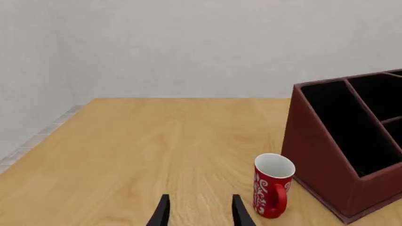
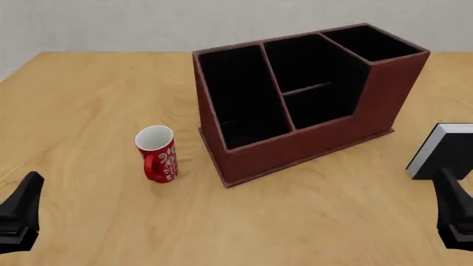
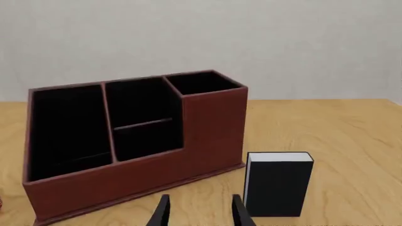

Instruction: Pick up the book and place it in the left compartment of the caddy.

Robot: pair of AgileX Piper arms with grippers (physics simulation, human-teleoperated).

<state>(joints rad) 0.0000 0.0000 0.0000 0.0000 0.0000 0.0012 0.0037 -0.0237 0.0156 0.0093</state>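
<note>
**Fingers spread, book off to my right side**

Fingers (image 3: 162,213) of my right gripper (image 3: 197,212) stand apart with nothing between them, and the same goes for my left gripper (image 1: 197,212), whose two dark tips frame only bare wood. Neither holds anything.

What matters now is where the book (image 3: 277,183) lies from those right fingers. It stands upright on the table (image 2: 310,221) near the right edge, its long axis vertical, white page edges on top and along one side. It sits just ahead of my right gripper (image 2: 454,213) and slightly to the outside of the open gap, not between the tips. My left gripper (image 2: 19,213) is at the opposite edge, well apart from it, so I judge the right arm the one to reach.

Beyond the book, towards the middle of the table, is the caddy (image 2: 296,149), apart from it. Its left compartment (image 2: 240,91) is the long slot at the low end, on the side facing the red mug (image 2: 157,153). The book must travel across the caddy to get there.
</note>
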